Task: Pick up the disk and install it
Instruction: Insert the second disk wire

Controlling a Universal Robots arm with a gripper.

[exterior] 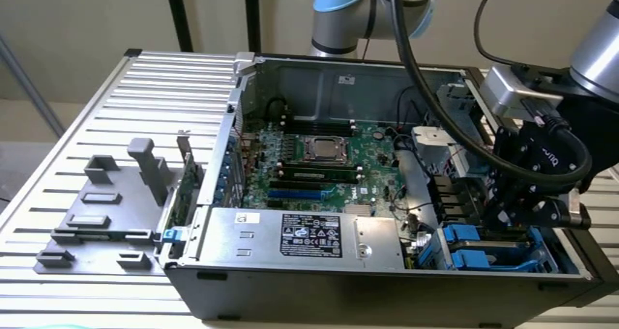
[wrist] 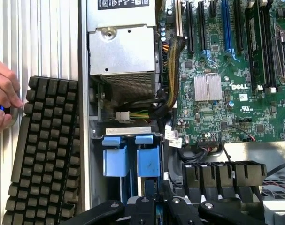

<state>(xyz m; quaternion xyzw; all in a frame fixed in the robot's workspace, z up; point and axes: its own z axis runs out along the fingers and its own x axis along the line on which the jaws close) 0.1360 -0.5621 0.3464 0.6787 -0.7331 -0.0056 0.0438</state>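
The open computer case point(exterior: 387, 285) lies on its side on a ribbed metal table point(exterior: 145, 111), and the gripper point(exterior: 527, 209) reaches down into the case's drive bay at the corner nearest the exterior view's right. Its fingers point(wrist: 154, 204) are clenched close together, right at the blue carrier rails of the disk point(wrist: 130, 159), which sits down in the bay between the bay's metal walls; from these views I cannot tell whether the fingers still pinch the disk or merely touch it. In the exterior view the disk's blue rails point(exterior: 474, 249) show just below the gripper, beside the silver power-supply box point(exterior: 300, 235) that runs along the case's front edge. The green motherboard point(exterior: 320, 162) fills the middle of the case. A grey plastic fixture point(exterior: 106, 213) with upright posts stands on the table beyond the case's left wall. In the wrist view a black keyboard point(wrist: 46, 150) lies on the table just outside the case, and a person's hand point(wrist: 3, 101) rests at its edge.
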